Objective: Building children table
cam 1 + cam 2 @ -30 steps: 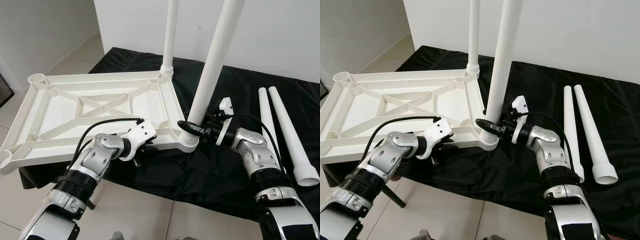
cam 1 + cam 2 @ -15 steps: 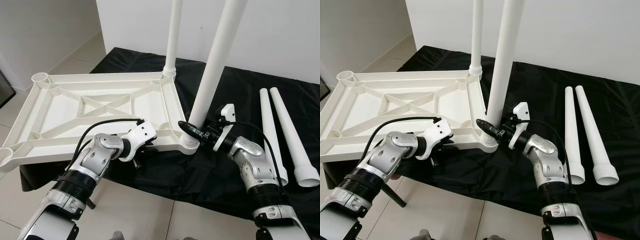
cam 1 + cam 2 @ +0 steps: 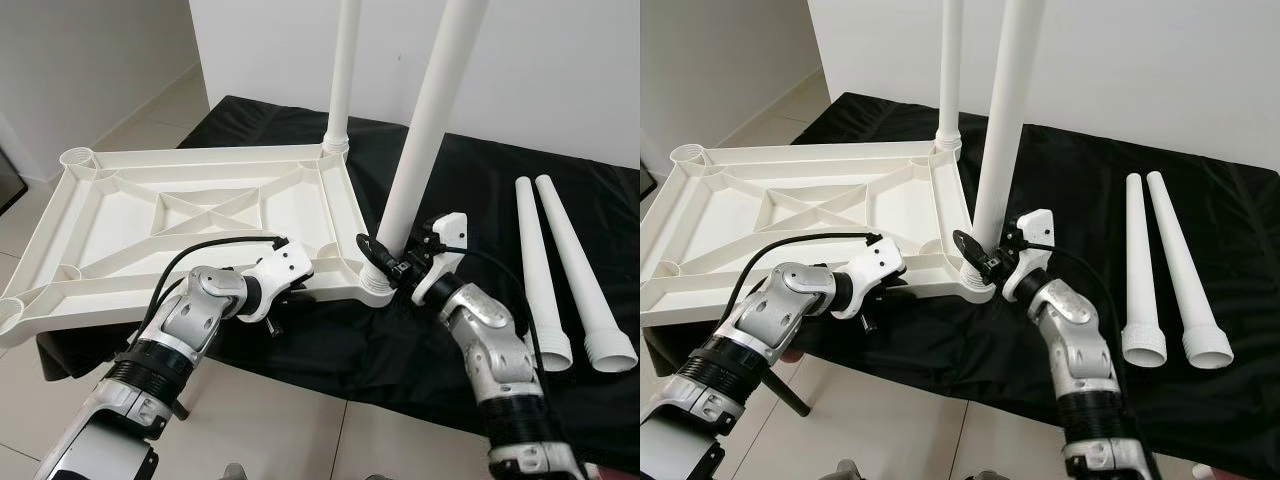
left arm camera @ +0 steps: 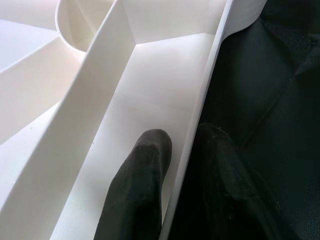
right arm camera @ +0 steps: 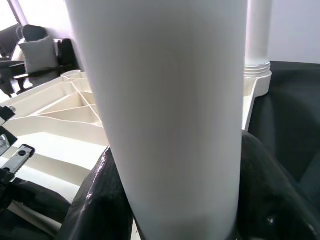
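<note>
Tabletop (image 3: 180,215), upturned: left pincer (image 4: 170,165) clamps its rim; right pincer (image 3: 385,262) grips near leg (image 3: 425,130) at corner socket. Step: seating leg. Next: fetch spare legs (image 3: 560,270).

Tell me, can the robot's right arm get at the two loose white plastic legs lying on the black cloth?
Probably not yet: the right gripper is clamped on the upright white leg. Once released, the two loose white plastic legs lie unobstructed on its side.
</note>
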Tool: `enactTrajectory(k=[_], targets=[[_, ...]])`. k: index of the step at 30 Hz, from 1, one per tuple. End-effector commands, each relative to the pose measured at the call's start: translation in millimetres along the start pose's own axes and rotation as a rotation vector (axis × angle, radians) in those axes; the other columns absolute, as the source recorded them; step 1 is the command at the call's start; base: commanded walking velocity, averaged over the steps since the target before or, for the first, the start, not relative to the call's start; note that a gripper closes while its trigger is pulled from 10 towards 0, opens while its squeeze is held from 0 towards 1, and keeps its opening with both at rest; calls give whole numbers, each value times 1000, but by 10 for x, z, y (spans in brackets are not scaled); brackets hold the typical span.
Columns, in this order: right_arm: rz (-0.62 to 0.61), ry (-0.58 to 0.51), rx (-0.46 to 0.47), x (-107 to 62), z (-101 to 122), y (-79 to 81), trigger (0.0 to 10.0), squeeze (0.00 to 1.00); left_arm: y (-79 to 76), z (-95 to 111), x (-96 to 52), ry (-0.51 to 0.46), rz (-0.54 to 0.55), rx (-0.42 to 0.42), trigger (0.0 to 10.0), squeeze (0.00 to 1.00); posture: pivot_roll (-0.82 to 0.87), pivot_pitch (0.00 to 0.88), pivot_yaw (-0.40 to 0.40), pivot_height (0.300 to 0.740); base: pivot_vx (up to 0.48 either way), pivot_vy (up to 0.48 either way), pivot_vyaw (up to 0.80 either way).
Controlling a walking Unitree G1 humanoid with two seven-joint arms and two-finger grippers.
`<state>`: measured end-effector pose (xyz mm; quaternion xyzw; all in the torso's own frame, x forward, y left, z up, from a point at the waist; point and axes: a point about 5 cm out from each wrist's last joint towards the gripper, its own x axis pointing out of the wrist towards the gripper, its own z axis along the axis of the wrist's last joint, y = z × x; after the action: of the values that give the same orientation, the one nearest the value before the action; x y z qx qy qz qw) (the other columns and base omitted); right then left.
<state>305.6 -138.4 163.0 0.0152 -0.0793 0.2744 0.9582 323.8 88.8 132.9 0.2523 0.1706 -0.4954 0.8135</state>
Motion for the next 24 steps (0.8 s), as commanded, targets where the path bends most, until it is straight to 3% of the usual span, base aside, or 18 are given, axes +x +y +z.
enactTrajectory(k=[1,6,19,20,21,22,23,24], targets=[[6,-43,7,38,78,78,0,0,-18,-8,27,11,18,1,10000,0,-54,4,-15,740,0,0,0],[-87,-52,2,44,69,378,0,0,-15,-11,29,12,19,-5,10000,0,-55,10,-12,740,0,0,0],[-182,-40,33,37,63,465,0,0,-17,-11,26,13,17,-7,10000,0,-51,15,-9,740,0,0,0],[-191,-32,38,37,54,468,1333,0,-15,-14,22,15,17,-7,10000,0,-50,13,-6,740,0,0,0],[-191,-32,38,37,54,468,1333,0,-15,-14,22,15,17,-7,10000,0,-50,13,-6,740,0,0,0],[-192,-22,40,36,45,475,10000,0,-11,-15,17,16,17,-8,10000,0,-50,13,-6,740,0,0,0],[-192,-22,40,36,45,475,10000,0,-11,-15,17,16,17,-8,10000,0,-50,13,-6,740,0,0,0],[-187,-18,45,38,39,482,10000,659,-8,-16,15,16,17,-7,10000,0,-51,9,-5,740,0,0,0]])
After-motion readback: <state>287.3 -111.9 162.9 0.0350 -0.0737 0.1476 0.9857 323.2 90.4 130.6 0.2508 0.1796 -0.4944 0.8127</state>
